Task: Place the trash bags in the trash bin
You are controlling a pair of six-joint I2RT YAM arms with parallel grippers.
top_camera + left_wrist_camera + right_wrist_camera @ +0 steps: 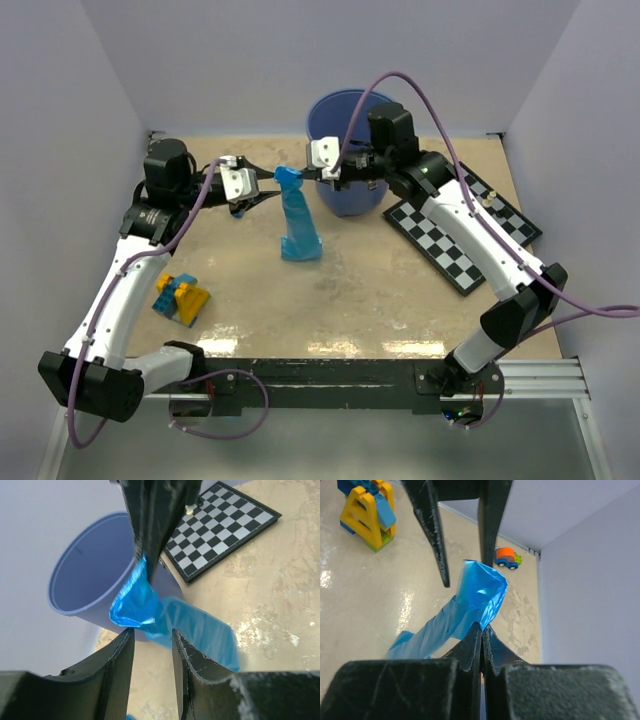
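A thin, crinkly bright-blue trash bag (299, 222) hangs over the table just left of the trash bin (350, 196), a round blue bucket. My right gripper (301, 177) is shut on the bag's bunched top; in the right wrist view its jaws (482, 626) pinch the film (479, 592). My left gripper (279, 187) stands open facing it from the left. In the left wrist view its fingertips (129, 632) end just short of the bag (145, 607), with nothing between them. The bin's mouth (92, 567) lies behind the bag.
A black-and-white chessboard (466, 232) lies right of the bin, also in the left wrist view (220, 525). Yellow and blue toy blocks (181, 297) sit at the near left. A small orange toy car (506, 557) stands by the back wall.
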